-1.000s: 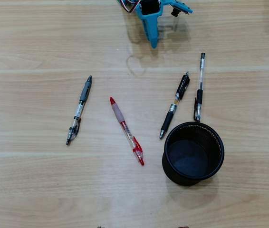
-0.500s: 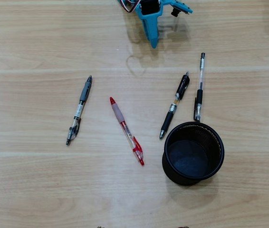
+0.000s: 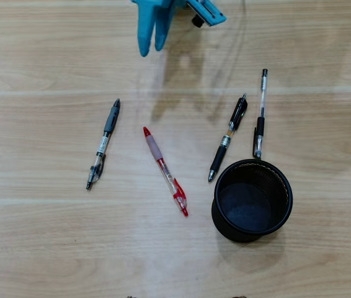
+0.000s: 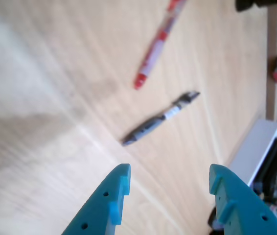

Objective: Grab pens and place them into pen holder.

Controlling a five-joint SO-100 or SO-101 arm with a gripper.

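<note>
Claw point(image 4: 169, 188) is spread and empty above the worktop point(image 3: 39, 236); in the wrist view the grey-grip pen point(image 4: 159, 119) lies just ahead of it, long axis diagonal to the jaw gap, so I'd expect a wrist roll before closing. The red pen point(image 3: 165, 171), black pen point(image 3: 227, 138) and clear-barrel pen point(image 3: 260, 115) lie apart. All are slim, smooth plastic on wood grain, and the black mesh pen holder point(image 3: 281, 180) stands empty.

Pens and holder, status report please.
Gripper open, empty, above table. Four pens flat on wood; grey pen nearest the fingers. Holder empty, upright. Nothing in the way.
</note>
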